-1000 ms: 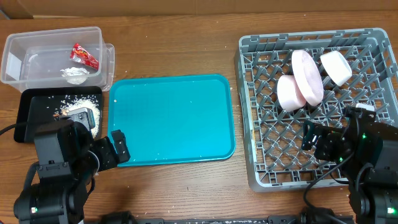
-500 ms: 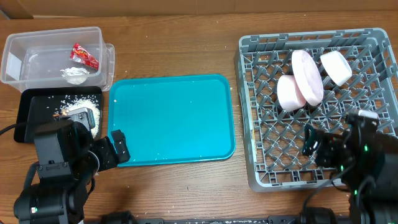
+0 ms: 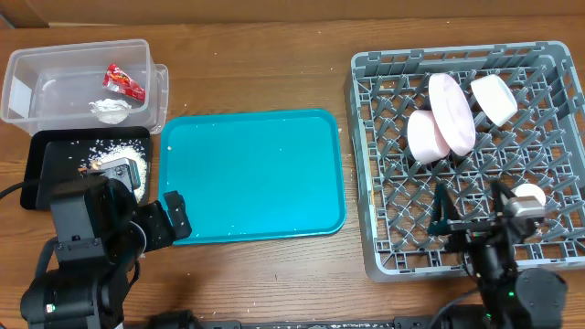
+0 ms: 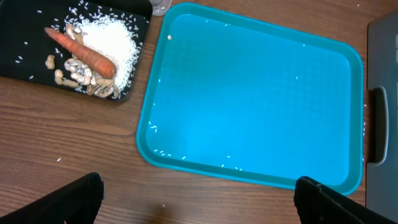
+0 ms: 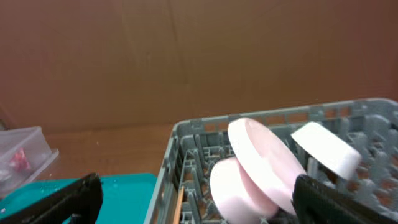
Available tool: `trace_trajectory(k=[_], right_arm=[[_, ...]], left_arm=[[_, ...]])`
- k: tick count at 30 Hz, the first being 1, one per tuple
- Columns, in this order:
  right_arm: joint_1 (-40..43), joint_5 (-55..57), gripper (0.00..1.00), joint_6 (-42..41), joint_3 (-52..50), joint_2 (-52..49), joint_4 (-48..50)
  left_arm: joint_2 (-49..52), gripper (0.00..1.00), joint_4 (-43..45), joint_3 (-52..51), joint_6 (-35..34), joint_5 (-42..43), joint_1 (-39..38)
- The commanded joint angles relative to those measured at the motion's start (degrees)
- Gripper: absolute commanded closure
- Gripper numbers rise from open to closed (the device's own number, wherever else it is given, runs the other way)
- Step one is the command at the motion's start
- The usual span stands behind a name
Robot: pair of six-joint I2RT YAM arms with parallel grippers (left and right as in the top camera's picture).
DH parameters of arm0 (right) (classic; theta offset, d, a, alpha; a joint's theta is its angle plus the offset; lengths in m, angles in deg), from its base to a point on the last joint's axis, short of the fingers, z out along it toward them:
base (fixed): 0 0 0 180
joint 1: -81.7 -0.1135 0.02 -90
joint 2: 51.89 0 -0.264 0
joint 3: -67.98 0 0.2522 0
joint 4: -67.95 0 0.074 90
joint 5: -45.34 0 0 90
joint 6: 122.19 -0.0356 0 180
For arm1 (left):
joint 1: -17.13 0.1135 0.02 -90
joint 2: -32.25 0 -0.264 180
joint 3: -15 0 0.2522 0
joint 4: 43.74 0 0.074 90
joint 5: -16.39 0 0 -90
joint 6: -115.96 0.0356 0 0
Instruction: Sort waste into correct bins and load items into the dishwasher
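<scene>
the left gripper (image 4: 199, 186) is hanging open and empty at the edge of the rectangular teal plastic tray (image 4: 249, 93). the right gripper (image 5: 196, 186), open and empty too, is hovering over the square grey plastic dish rack (image 3: 359, 183) holding a round white plate (image 3: 452, 110).

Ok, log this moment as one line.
left gripper open; right gripper open; dish rack: plate, two bowls; clear tub: wrapper, paper wad; black tray: carrot, rice

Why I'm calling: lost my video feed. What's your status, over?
Left end effector and right end effector open, empty. Plate, two bowls in rack. Wrapper, paper in tub; carrot on black tray. Nothing blocking.
</scene>
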Motion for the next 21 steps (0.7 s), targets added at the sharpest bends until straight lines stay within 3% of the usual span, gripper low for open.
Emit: trace_trajectory(k=[1, 9, 15, 21], right_arm=[[-0.37, -0.83, 0.00, -0.07, -7.17, 3.04, 7.72], [0.13, 0.79, 0.00, 1.53, -21.88, 6.27, 29.20], [0.04, -3.17, 0.00, 8.46, -22.32, 6.27, 16.17], [0.00, -3.19, 0.00, 7.28, -22.32, 6.27, 16.61]], left_arm=[[-0.07, 0.00, 0.07, -0.17, -1.03, 0.22, -0.07], [-0.07, 0.00, 0.07, -0.17, -1.03, 0.22, -0.07], [-0.07, 0.00, 0.07, -0.17, -1.03, 0.22, -0.07], [-0.07, 0.00, 0.07, -0.17, -1.03, 0.22, -0.07]])
